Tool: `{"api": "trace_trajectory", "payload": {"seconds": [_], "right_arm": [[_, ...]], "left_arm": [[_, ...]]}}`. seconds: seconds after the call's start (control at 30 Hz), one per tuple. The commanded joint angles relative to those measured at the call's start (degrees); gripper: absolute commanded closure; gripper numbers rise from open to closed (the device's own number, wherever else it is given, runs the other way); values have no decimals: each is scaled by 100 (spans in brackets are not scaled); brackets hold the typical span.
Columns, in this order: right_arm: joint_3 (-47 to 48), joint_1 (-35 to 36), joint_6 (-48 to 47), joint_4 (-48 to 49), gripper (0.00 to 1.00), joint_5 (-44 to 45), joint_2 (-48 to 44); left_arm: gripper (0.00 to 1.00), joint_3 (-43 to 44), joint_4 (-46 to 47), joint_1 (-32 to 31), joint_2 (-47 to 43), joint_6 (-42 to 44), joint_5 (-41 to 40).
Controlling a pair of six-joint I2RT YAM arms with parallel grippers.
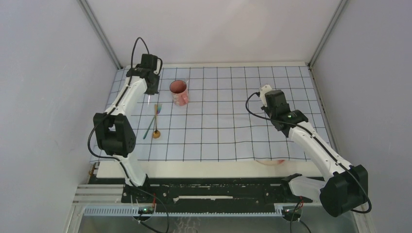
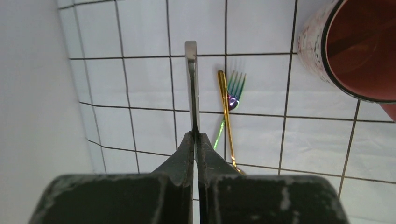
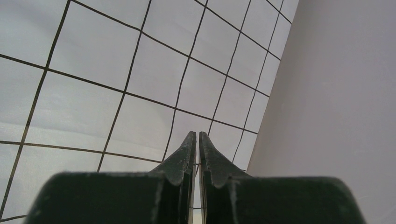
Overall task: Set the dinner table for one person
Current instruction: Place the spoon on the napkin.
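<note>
the smooth cream-white tabletop (image 1: 194, 169) shows as 1 plain strip at the near edge, under the gridded cloth (image 1: 218, 97). left pincer (image 2: 194, 136) clenches a silver utensil (image 2: 190, 79), perhaps a knife; right pincer (image 3: 196, 136) clenched, empty.

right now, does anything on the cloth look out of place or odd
Yes: the gold spoon lies crossed with the iridescent fork near the pink mug, not side by side. A pinkish curved rim shows at the near edge of the cloth.
</note>
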Motion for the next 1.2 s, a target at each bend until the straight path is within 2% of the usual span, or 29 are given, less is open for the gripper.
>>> {"api": "trace_trajectory", "payload": {"seconds": [0.0,0.2,1.0,1.17], "right_arm": [[-64,29,-4,214,88,-43,-212],[-136,-11,-32,229,88,-55,-306],[-260,-89,-50,316,88,-146,-310],[-261,-101,-49,287,88,-143,-348]], "left_arm": [[100,-150,-22,29,149,-229,337],[100,-168,-379,92,666,-277,631],[100,-104,-498,74,1106,-395,861],[92,-41,-597,73,1214,-401,986]]}}
